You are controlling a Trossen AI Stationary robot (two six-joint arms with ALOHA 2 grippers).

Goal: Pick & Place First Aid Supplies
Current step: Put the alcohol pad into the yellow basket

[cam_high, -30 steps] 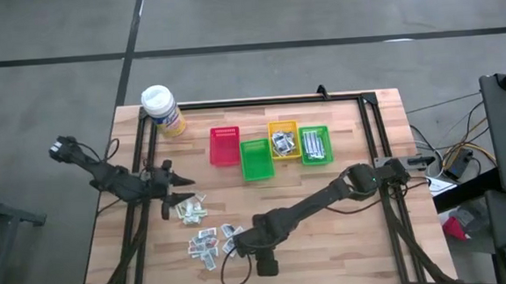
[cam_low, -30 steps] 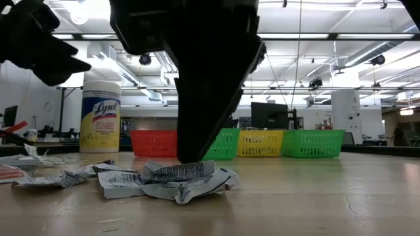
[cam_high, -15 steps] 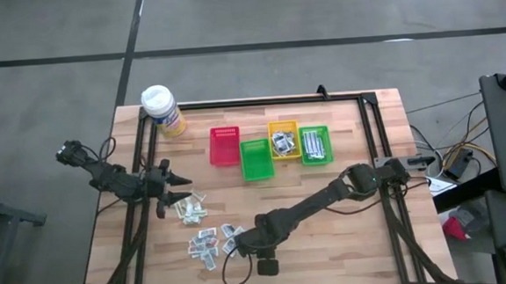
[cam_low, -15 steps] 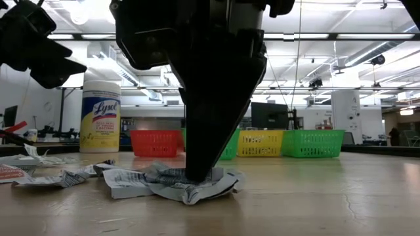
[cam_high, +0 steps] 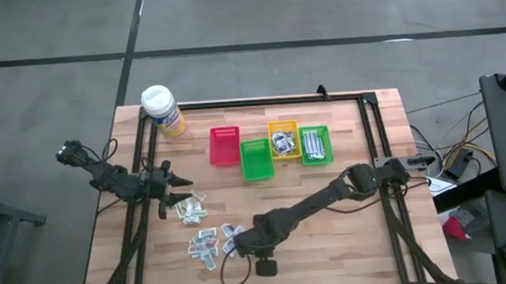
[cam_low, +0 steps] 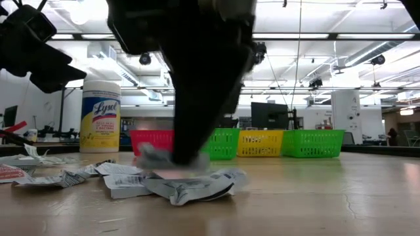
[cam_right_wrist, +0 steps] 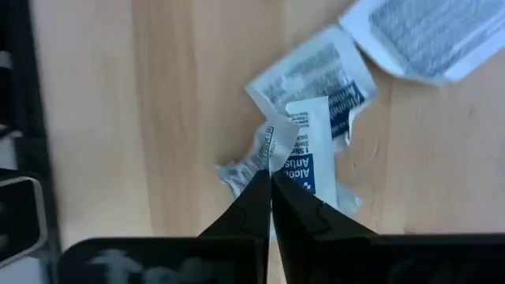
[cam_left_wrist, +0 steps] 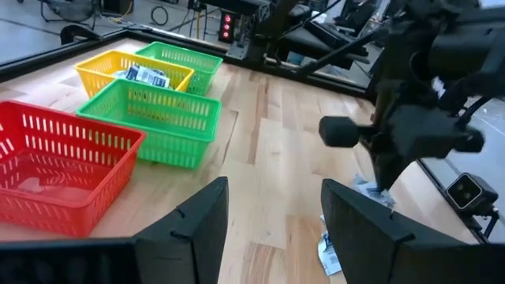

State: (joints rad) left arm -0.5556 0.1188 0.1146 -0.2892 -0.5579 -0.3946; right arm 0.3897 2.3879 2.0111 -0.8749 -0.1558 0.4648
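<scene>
Several small flat first aid packets lie scattered on the wooden table, one group (cam_high: pixel 203 244) near the front edge and another (cam_high: pixel 187 209) closer to my left gripper. My right gripper (cam_high: pixel 234 243) points steeply down at the front group, shut on a white packet with a blue label (cam_right_wrist: pixel 309 158). More packets (cam_low: pixel 190 185) lie flat under it. At the table's left, my left gripper (cam_left_wrist: pixel 272 229) hangs open above the table, holding nothing. My right gripper pinches the blue-labelled packet between its two fingertips, at an edge beside a crinkled white corner (cam_right_wrist: pixel 272 150). The fingers come from above, pointing steeply down. In the low view the held packet (cam_low: pixel 156 157) sits raised a little above the pile; how far it is clear I cannot tell.
A red bin (cam_high: pixel 224 145), a green bin (cam_high: pixel 256 159), a yellow bin (cam_high: pixel 283 140) with packets and a second green bin (cam_high: pixel 315 144) with packets stand in a row at the far middle. A yellow bottle with a white cap (cam_high: pixel 162 110) stands at the far left corner.
My right gripper's fingers have shut on a packet in the front pile. In the low view that packet now shows raised above the others, which have shifted slightly on the table.
</scene>
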